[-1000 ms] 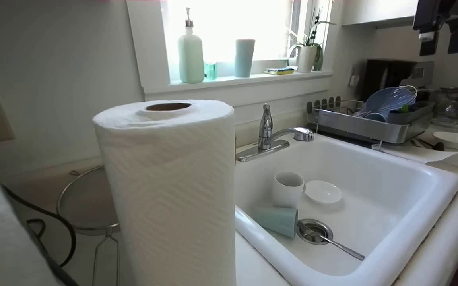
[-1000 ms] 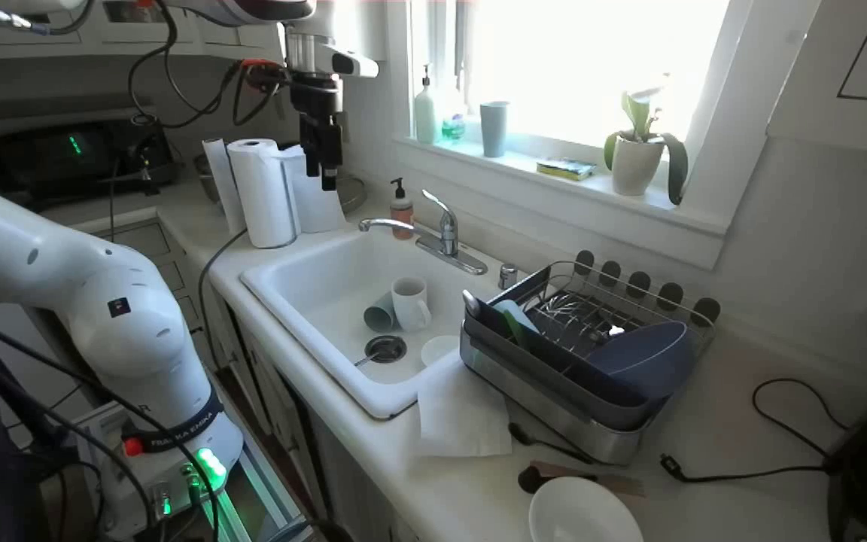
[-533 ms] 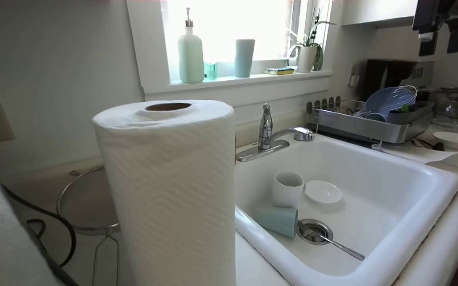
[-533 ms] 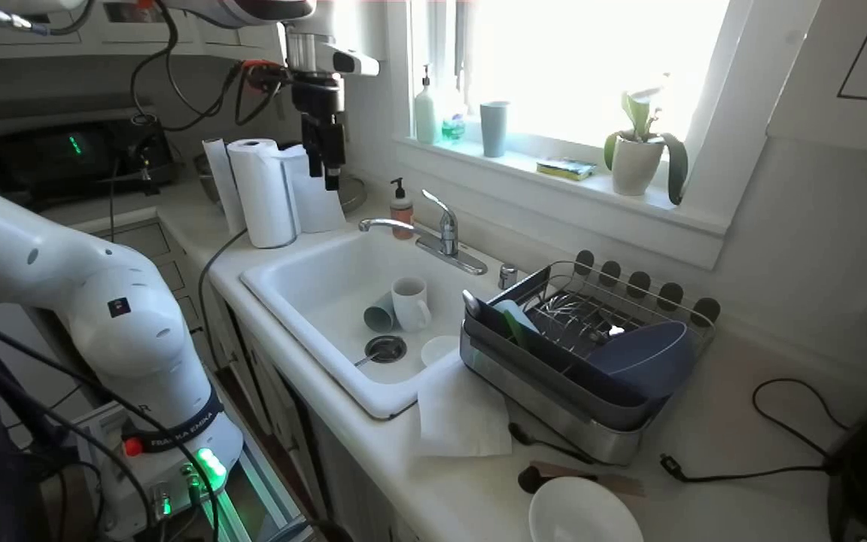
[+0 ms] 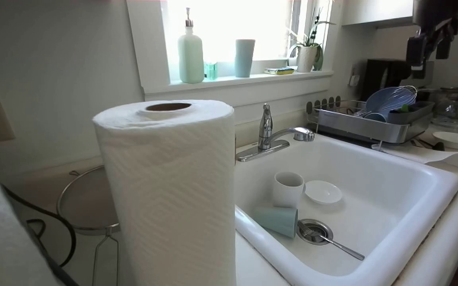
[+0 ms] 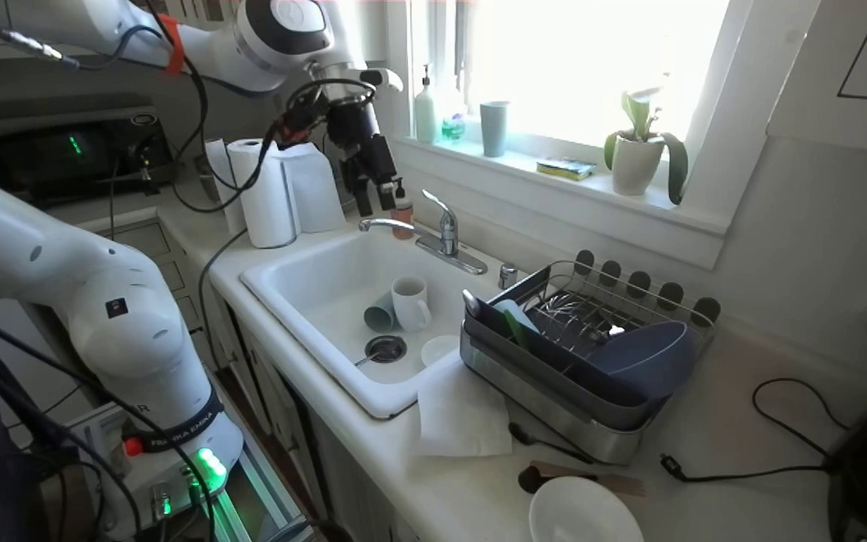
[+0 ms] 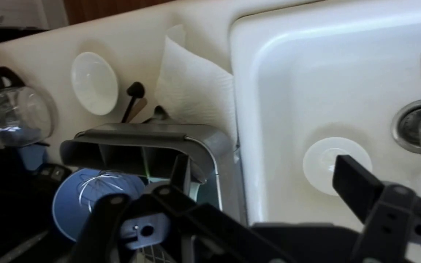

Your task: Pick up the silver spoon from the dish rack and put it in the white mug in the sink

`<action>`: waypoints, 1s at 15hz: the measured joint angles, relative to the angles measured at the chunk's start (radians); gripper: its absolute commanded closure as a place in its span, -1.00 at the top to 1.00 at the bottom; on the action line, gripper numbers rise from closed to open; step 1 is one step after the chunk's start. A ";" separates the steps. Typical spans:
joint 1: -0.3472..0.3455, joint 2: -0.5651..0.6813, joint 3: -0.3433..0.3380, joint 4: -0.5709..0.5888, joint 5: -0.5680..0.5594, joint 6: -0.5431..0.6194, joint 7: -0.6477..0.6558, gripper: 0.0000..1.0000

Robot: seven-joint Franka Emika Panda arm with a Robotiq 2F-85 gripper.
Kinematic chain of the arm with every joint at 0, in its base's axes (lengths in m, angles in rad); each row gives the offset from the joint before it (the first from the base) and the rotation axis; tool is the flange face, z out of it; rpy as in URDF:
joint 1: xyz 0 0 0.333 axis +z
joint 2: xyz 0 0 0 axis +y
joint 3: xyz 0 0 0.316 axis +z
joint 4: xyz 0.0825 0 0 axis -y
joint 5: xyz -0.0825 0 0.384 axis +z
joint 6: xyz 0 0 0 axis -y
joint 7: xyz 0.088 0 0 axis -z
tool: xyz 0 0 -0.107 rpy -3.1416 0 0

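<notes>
- In an exterior view, the gripper (image 6: 375, 203) hangs empty, jaws spread.
- At its five o'clock, the white mug (image 6: 407, 305) stands upright in the sink (image 6: 328, 301).
- At the mug's four o'clock, the dish rack (image 6: 546, 399); a silvery tip (image 6: 470, 302) at its ten o'clock corner may be the silver spoon.
- Likely the approach step; next, cross rackward and descend.

One sink (image 5: 372, 222), one white mug (image 6: 409, 305), one dish rack (image 5: 360, 126), five dark discs (image 6: 638, 284), probably one whisk (image 5: 405, 96)
</notes>
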 measured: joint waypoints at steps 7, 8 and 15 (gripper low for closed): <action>-0.038 0.053 -0.049 -0.132 -0.261 0.222 -0.001 1.00; -0.042 0.064 -0.060 -0.147 -0.283 0.257 0.001 1.00; -0.089 0.139 -0.115 -0.199 -0.405 0.416 0.047 1.00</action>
